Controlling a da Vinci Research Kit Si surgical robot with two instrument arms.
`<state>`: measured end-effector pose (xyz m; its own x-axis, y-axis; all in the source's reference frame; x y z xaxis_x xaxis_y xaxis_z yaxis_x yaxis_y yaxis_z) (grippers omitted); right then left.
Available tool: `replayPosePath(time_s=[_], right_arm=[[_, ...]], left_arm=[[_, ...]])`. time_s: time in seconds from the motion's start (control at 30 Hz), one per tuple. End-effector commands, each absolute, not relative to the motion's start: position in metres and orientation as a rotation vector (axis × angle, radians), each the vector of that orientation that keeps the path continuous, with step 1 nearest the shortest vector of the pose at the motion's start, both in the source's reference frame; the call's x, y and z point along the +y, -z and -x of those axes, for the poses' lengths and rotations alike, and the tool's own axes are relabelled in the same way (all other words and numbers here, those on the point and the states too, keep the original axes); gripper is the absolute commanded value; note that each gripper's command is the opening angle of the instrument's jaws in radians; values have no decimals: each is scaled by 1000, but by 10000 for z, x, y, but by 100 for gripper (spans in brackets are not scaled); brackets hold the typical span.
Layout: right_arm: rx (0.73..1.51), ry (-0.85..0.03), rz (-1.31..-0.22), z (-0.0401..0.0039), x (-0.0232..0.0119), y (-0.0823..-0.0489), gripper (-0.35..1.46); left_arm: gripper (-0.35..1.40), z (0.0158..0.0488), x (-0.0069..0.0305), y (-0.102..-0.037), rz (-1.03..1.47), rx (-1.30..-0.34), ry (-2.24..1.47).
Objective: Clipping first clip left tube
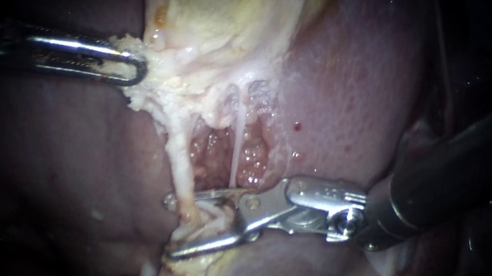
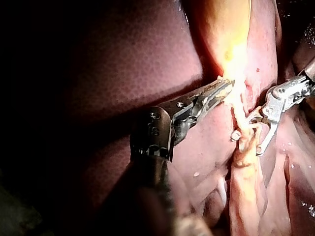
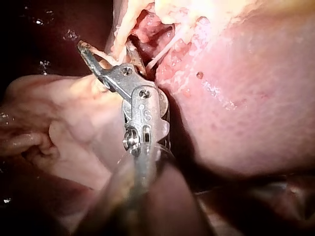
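Right instrument (image 1: 171, 227), jaws astride left tube (image 1: 181, 162)

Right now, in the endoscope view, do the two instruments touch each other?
No. The left instrument holds pale tissue by the gallbladder, while the right instrument straddles the left tube lower down, well apart.

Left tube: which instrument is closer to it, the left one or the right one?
Right. The right instrument straddles the left tube; the left instrument grips the gallbladder farther up.
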<state>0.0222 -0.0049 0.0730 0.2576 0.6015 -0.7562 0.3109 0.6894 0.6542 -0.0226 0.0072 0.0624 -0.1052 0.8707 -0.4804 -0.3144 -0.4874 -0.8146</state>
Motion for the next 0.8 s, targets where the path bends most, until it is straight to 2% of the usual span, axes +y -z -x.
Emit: replayPosePath(time_s=[0.03, 0.33, 0.67, 0.8], right_arm=[[1338, -259, -828, -225, -49, -728, 47], [1332, -295, -834, -229, -57, -713, 47], [1299, -261, -869, -220, -80, -683, 44], [1290, -282, -888, -219, -80, -675, 41]], left_arm=[[-35, 225, 72, -624, 1284, -676, -1729], [-35, 225, 72, -625, 1284, -676, -1729], [-35, 224, 72, -627, 1285, -675, -1730], [-35, 224, 72, -628, 1285, -675, -1730]])
